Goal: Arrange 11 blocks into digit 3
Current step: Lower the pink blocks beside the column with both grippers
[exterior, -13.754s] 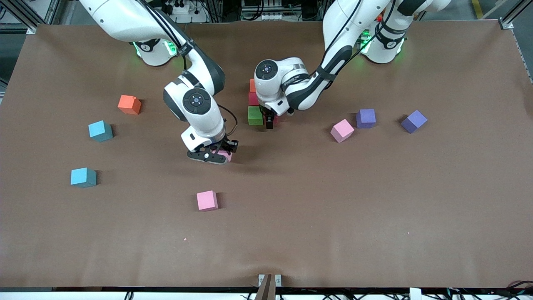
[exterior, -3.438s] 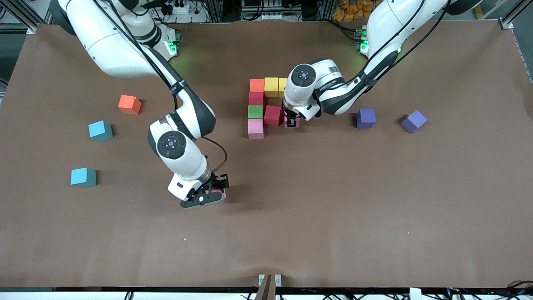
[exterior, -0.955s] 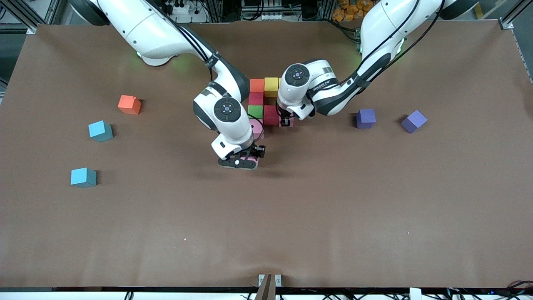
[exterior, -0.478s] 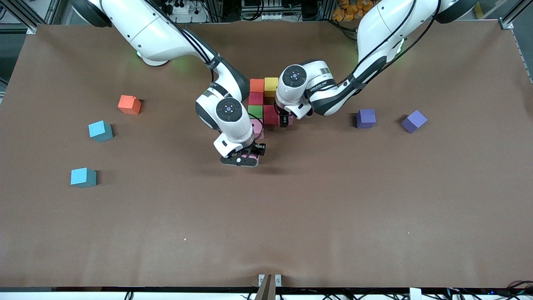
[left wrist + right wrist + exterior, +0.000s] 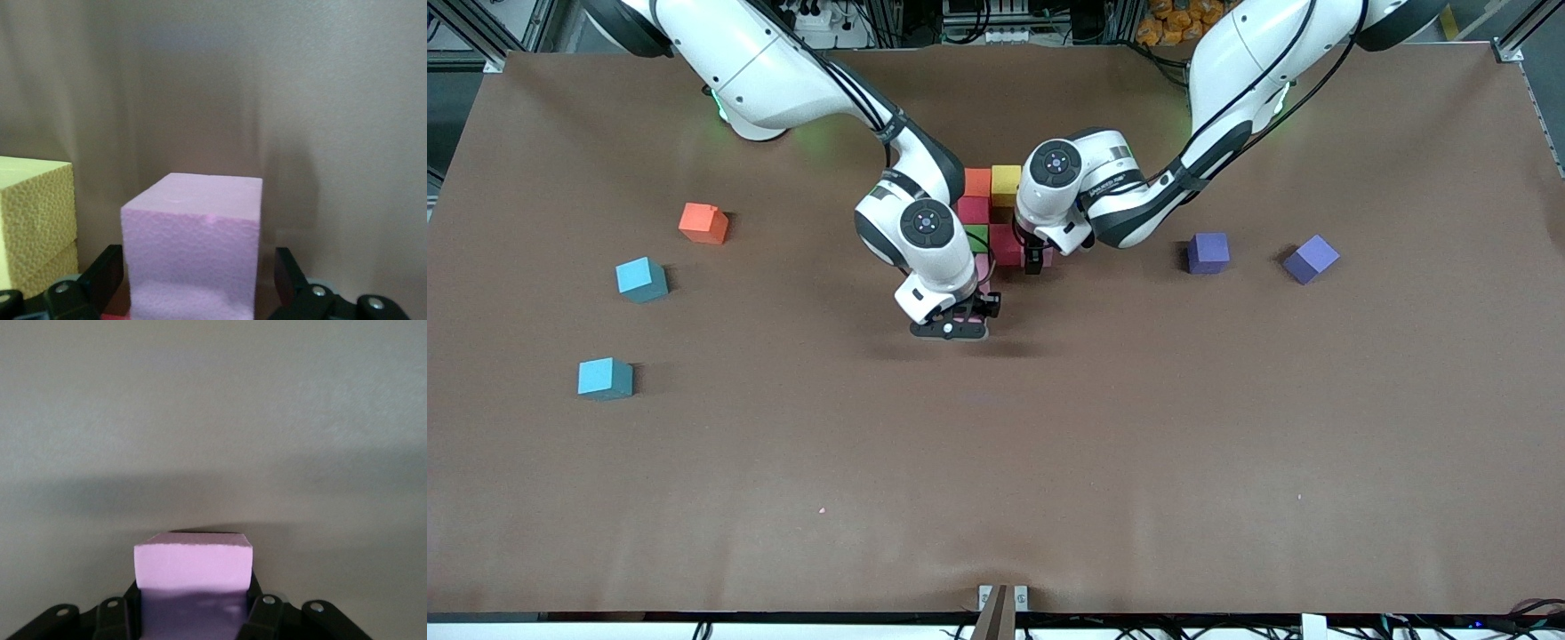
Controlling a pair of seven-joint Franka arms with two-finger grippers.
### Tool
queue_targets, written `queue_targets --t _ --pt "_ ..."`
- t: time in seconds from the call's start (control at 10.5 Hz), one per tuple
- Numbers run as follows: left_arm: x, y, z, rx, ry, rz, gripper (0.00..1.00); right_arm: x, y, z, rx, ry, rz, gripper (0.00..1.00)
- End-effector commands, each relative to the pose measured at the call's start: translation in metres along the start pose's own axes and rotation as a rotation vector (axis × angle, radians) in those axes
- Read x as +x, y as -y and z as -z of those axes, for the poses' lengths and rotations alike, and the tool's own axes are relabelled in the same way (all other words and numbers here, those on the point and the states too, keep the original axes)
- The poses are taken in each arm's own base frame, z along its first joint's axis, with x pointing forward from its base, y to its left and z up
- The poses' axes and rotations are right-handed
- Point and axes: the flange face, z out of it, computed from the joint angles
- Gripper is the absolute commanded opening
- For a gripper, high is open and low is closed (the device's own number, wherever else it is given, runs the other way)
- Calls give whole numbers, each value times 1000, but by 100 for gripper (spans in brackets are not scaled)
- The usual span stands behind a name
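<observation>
Front view: bare table (image 5: 1227, 444) nearer camera

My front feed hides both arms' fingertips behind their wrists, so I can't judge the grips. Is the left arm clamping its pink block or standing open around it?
Observer: Open: the left fingers stand apart from the pink block, a gap showing on one side.
Operator: Anything close beside that block?
Observer: A yellow block, near one side of it.
Operator: And the right arm?
Observer: The right fingers are shut on another pink block.
</observation>
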Motion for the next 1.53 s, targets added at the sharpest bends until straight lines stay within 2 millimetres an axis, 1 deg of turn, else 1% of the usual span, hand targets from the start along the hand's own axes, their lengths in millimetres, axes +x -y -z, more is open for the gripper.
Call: queue_targets --t 0.0,0.1,0.38,0.57,0.76,0.86,0.96,1.05,1.24,1.43 --pt "-1 2 12 -51 -32 118 100 -10 -1 2 -14 -3 -12 35" --pt "-1 1 14 -53 -34 119 100 -13 -2 -1 -19 2 -13 35" --pt "-1 3 17 -52 -42 123 100 -15 -1 -3 -27 -3 -11 35" --pt "1 1 24 -61 -63 126 100 -20 3 -4 -25 -1 -11 35" --pt "-1 1 35 -64 -50 125 100 -24 7 -4 -23 1 -19 35" --pt "1 -3 41 -62 -38 135 100 -26 8 -4 -23 0 -14 37" --pt "1 -3 45 -56 -43 136 100 -28 10 -3 -26 -4 -2 57" --pt "0 -1 47 -54 -51 133 100 -28 10 -4 -30 -7 3 61" --pt "-1 -3 52 -62 -51 135 100 -27 9 -4 -34 -13 10 58" --pt "0 -12 59 -67 -62 129 100 -28 9 -6 -47 -27 37 56"
